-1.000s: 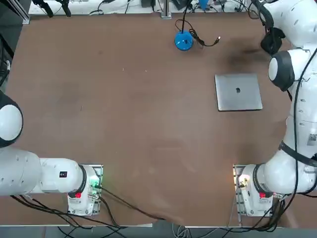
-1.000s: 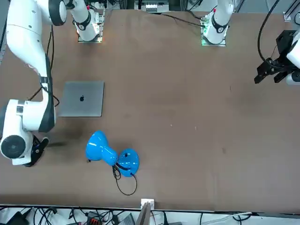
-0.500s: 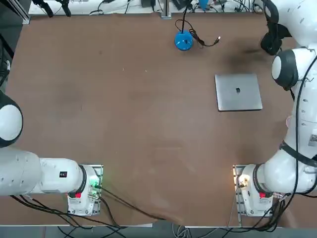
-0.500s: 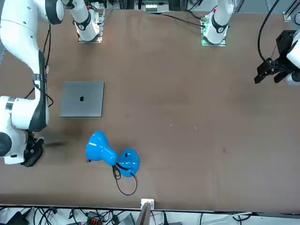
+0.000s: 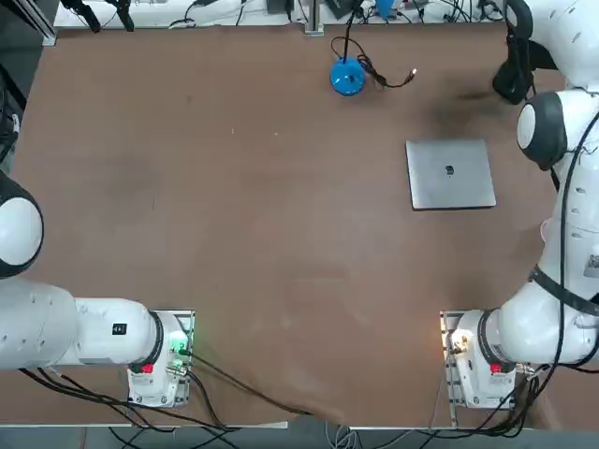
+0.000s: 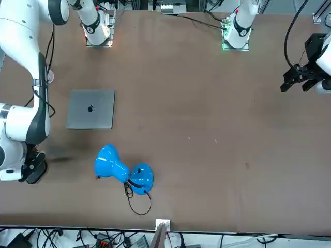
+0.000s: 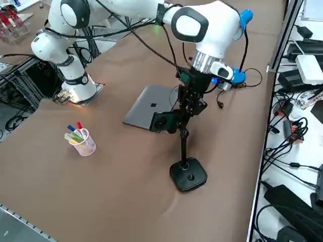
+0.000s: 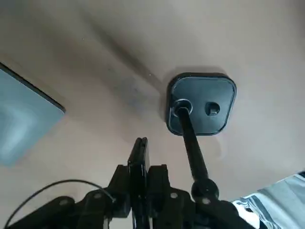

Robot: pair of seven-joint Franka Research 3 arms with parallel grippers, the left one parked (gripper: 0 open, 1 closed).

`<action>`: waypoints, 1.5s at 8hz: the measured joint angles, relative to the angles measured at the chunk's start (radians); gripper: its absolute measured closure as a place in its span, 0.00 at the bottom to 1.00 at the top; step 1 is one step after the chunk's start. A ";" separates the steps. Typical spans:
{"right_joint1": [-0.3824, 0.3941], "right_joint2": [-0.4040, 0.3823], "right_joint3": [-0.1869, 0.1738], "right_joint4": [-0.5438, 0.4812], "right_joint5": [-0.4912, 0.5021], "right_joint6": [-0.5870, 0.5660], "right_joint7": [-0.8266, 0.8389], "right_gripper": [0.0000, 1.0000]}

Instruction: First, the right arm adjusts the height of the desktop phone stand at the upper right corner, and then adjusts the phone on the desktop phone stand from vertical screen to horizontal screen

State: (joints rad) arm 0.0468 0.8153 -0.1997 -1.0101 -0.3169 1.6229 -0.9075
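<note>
The desktop phone stand shows in the right side view: a rounded-square black base (image 7: 188, 175), a thin upright pole (image 7: 183, 146) and the head on top. The phone (image 7: 161, 122), a small black slab, sits at the head with its long side roughly level. The right arm reaches down from above, and my right gripper (image 7: 179, 117) is at the head, shut on the phone. In the right wrist view the phone (image 8: 139, 155) stands edge-on between the black fingers (image 8: 159, 183), with the base (image 8: 202, 102) and pole (image 8: 193, 148) just beside it. In the top view the stand's base shows beside the arm.
A closed silver laptop (image 5: 450, 174) lies just inward of the stand. A blue round-based stand (image 5: 346, 77) with a black cable is at the far edge. A clear cup of markers (image 7: 81, 141) stands near the right arm's base. The table edge runs close beside the stand base.
The right arm's upper links have swung outward toward the table's right edge, by a small amount. The gripper stays shut. Laptop and blue stand have not moved.
</note>
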 joint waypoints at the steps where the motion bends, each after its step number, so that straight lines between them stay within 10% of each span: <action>1: -0.005 -0.010 0.000 0.000 0.018 0.000 0.000 0.82; 12: -0.090 -0.058 -0.001 0.001 0.263 0.016 -0.127 0.82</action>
State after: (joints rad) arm -0.0428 0.7575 -0.2011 -1.0094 -0.0542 1.6393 -1.0346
